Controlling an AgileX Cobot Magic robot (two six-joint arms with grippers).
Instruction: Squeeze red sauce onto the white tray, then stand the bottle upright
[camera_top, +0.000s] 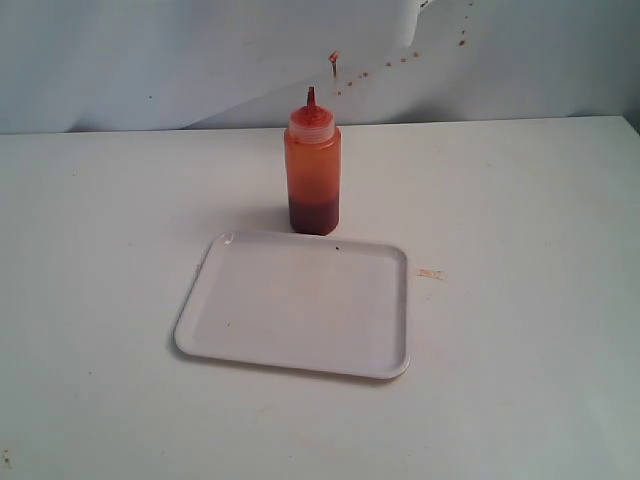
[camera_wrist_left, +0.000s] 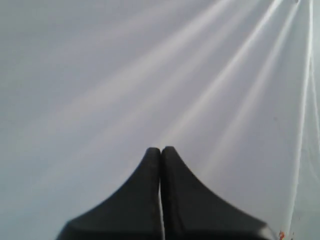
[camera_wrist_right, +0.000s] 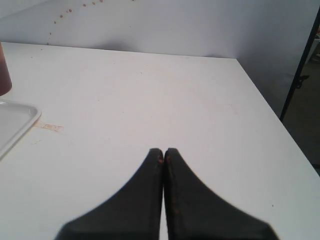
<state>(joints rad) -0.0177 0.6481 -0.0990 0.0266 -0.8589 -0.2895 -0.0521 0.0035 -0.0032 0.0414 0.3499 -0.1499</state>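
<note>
The orange-red squeeze bottle (camera_top: 313, 170) stands upright on the table just behind the white tray (camera_top: 296, 304); dark red sauce (camera_top: 313, 216) fills its bottom. The tray's surface shows no red drops. Neither arm appears in the exterior view. My left gripper (camera_wrist_left: 161, 150) is shut with nothing in it, facing a plain white surface. My right gripper (camera_wrist_right: 163, 151) is shut and empty above the table; the tray's corner (camera_wrist_right: 15, 122) and the bottle's base (camera_wrist_right: 4, 70) show at the edge of the right wrist view, well away from the fingertips.
Red-brown specks (camera_top: 400, 60) dot the back wall. A faint stain (camera_top: 430, 273) marks the table right of the tray. The table's right edge (camera_wrist_right: 270, 107) and a dark post (camera_wrist_right: 300, 70) show in the right wrist view.
</note>
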